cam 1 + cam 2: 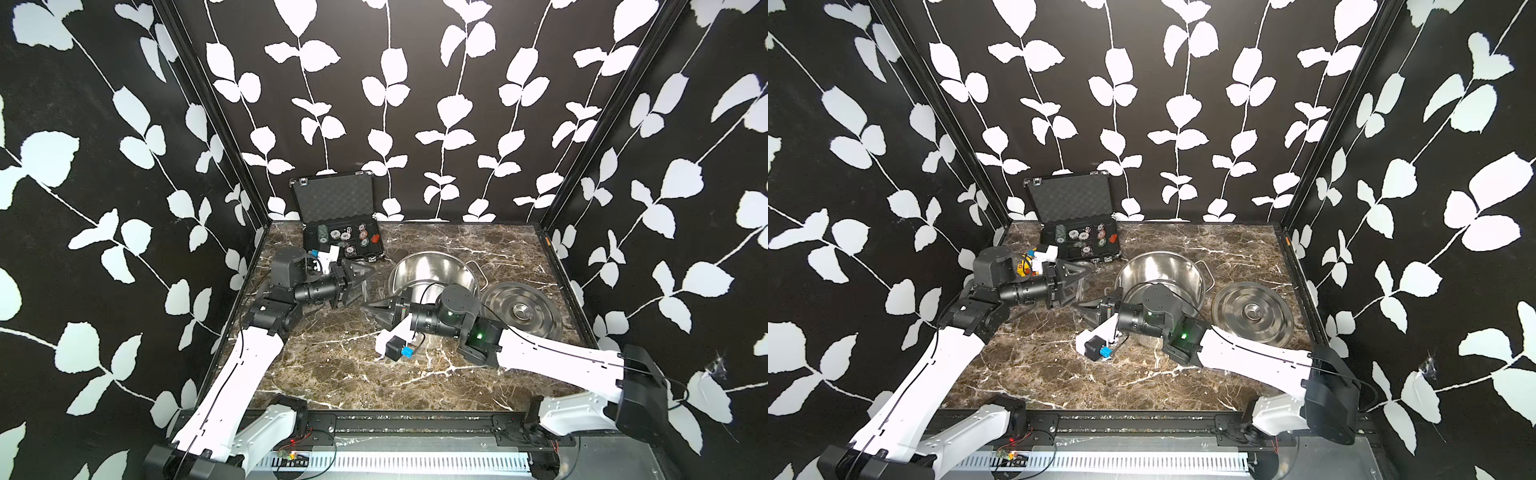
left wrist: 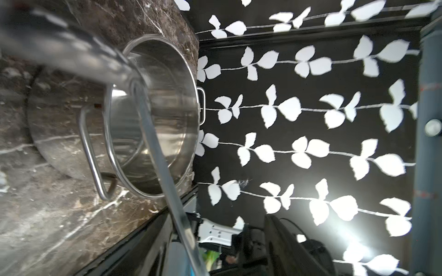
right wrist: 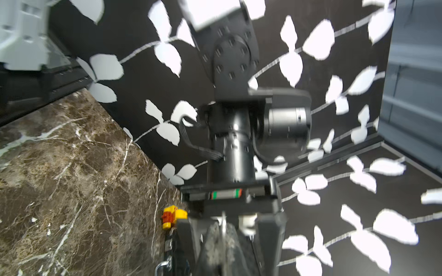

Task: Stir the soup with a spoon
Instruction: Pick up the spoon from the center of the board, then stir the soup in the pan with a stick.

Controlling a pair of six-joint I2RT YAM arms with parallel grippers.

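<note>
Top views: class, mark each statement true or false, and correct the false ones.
1. The lid sits on the pot. False: it lies flat on the table beside the pot, knob up.
2. The case at the back of the table stands open. True.
3. Soup fills the pot to the brim. False: its inside shows only bare steel.
4. The left gripper and the right gripper are both on the side of the pot away from the lid. True.
</note>
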